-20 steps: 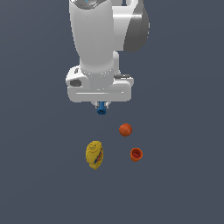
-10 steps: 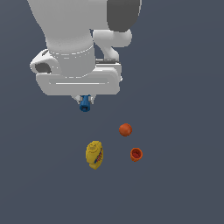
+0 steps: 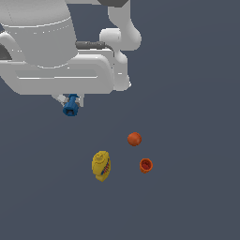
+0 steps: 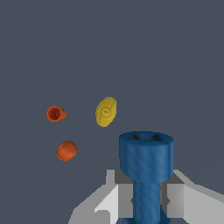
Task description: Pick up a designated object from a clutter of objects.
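One white arm fills the upper part of the exterior view toward that view's left, its broad wrist block held level and its jaws [image 3: 71, 101] pointing down, high above the dark grey bench [image 3: 197, 197]. The jaws are closed on the blue piece [image 3: 71, 106], a single small bright blue item with a narrow shaft and a wider knobbed end. In the wrist view the two grey fingers [image 4: 119, 199] press against either side of that shaft, and the wide round end of the blue piece [image 4: 146, 156] sticks out beyond them toward the bench. So the blue piece is up in the air, lifted well clear of the surface and well apart from the other things. Three items remain on the bench below, one of each kind. One yellow bottle [image 3: 101, 165] with a red and blue label stands upright; in the wrist view the yellow bottle [image 4: 106, 112] shows its round end. One orange-red ball [image 3: 134, 138] sits near it, toward the exterior view's right and a little farther up in that view; the wrist view also shows the orange-red ball [image 4: 66, 150]. One small orange-red cup [image 3: 146, 165] lies to the exterior view's right of the bottle, apart from both bottle and ball. Seen from the wrist, the orange-red cup [image 4: 55, 113] stands upright with its open mouth up, and its inside looks dark with nothing visible in it.
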Robot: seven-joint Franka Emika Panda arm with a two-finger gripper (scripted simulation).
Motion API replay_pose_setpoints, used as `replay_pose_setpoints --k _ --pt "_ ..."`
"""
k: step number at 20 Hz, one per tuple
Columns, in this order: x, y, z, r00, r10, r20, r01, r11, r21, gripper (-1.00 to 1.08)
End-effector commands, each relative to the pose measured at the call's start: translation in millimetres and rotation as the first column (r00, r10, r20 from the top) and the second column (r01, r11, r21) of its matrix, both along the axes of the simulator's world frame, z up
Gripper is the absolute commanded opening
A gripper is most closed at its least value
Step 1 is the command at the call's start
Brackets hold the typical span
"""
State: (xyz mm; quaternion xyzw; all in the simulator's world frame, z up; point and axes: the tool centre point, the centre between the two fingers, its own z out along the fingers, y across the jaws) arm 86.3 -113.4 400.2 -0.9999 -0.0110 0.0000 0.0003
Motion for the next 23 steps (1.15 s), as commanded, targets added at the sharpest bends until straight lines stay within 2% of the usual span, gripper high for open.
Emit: replay_pose_setpoints --k 1,11,23 --pt "6.4 -7.0 10.6 1.000 0.000 0.000 0.000 1.000 0.000 -1.00" --pt "24.3 -25.6 38.3 1.000 0.000 0.000 0.000 1.000 -0.001 -1.00" --pt "31.0 -31.5 47.4 1.000 0.000 0.000 0.000 1.000 -0.001 -1.00"
